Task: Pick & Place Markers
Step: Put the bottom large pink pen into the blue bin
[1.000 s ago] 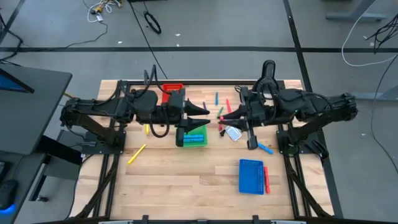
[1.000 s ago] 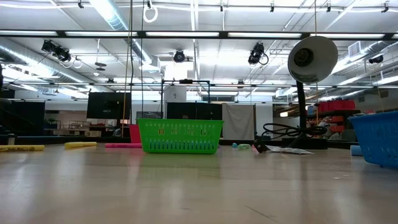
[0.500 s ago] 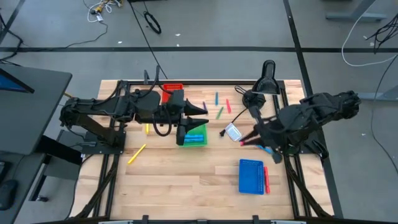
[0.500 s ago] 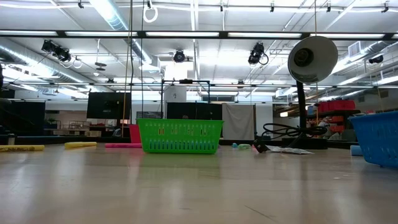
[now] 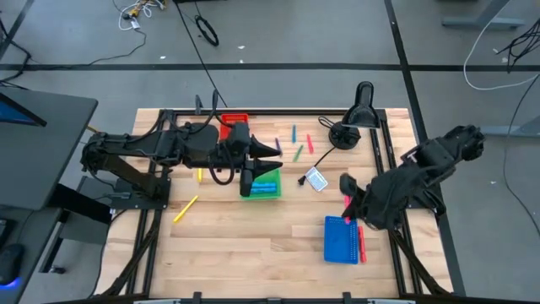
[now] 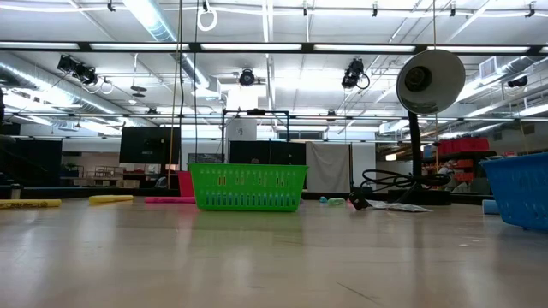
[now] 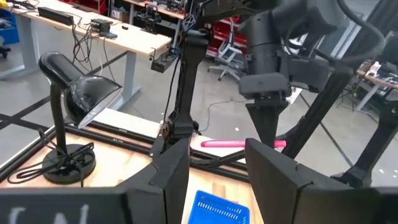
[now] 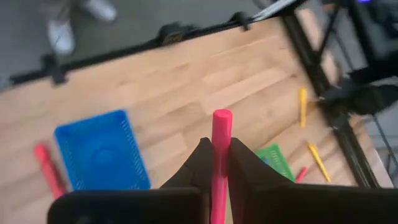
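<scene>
High view, right claw (image 5: 347, 201): I see it above the surface (image 5: 253, 245), just beyond the far edge of the blue tray (image 5: 341, 239), clamped on a pink marker (image 5: 348, 205).
High view, left claw (image 5: 274, 154): it waits over the far middle of the surface, above the green tray (image 5: 265, 187).
High view, loose markers: a red one (image 5: 362, 243) lies along the blue tray's right side; a yellow one (image 5: 186, 209) lies left of the green tray; blue (image 5: 294, 133), green (image 5: 299, 153) and red (image 5: 310, 143) ones lie between the arms near the far edge.
High view, other things: a red tray (image 5: 234, 119) at the far edge, a card (image 5: 315, 179) mid-surface, a black lamp (image 5: 361, 103) far right.
Low view: I see the green tray (image 6: 247, 187) mid-surface, yellow markers (image 6: 29, 204) at left, a pink one (image 6: 169, 200) beside the green tray, the lamp (image 6: 429, 81) and the blue tray (image 6: 518, 188) at right. No claw shows here.
Left wrist view: my own fingers (image 7: 278, 177) stand parted with nothing between them. Beyond them the right claw (image 7: 268, 132) hangs with the pink marker (image 7: 230, 144) held level, above the blue tray (image 7: 220, 209).
Right wrist view: the fingers (image 8: 241, 163) pinch the pink marker (image 8: 220, 155), its tip pointing forward; the blue tray (image 8: 99, 152) sits below with the red marker (image 8: 47, 167) beside it.
</scene>
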Motion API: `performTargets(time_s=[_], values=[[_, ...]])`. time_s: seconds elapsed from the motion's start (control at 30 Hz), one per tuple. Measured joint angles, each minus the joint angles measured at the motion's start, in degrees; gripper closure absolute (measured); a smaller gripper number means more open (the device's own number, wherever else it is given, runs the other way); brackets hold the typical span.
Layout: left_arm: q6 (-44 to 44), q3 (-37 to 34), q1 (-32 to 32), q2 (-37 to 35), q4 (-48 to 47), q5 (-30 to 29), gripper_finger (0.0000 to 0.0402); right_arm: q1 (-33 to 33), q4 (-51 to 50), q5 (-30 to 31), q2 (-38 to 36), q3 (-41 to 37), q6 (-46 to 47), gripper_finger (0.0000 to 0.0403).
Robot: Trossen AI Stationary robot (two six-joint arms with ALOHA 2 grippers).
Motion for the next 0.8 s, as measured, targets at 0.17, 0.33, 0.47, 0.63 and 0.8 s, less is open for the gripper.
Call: performTargets(time_s=[0.17, 0.33, 0.47, 0.63, 0.8], values=[[-0.03, 0.00, 0.02, 0.00, -2.67, -0.27, 0.0239, 3.59, -6.93, 2.33, 3.17, 0.00, -4.33, 0.0389], [-1.06, 0.00, 0.01, 0.00, -3.66, -0.44, 0.0239, 6.14, -12.47, 2.28, 6.99, 0.00, -4.44, 0.0389], [-1.16, 0.00, 0.02, 0.00, -3.94, -0.45, 0.0239, 7.96, -12.50, 2.33, 10.44, 0.00, -3.58, 0.0389], [-1.16, 0.00, 0.00, -0.01, -3.94, -0.43, 0.0239, 9.84, -12.43, 2.21, 14.04, -0.01, -1.66, 0.0389], [-1.39, 0.00, 0.00, -0.02, -3.94, -0.41, 0.0239, 10.22, -9.80, -0.04, 15.39, -0.29, -0.39, 0.0389]])
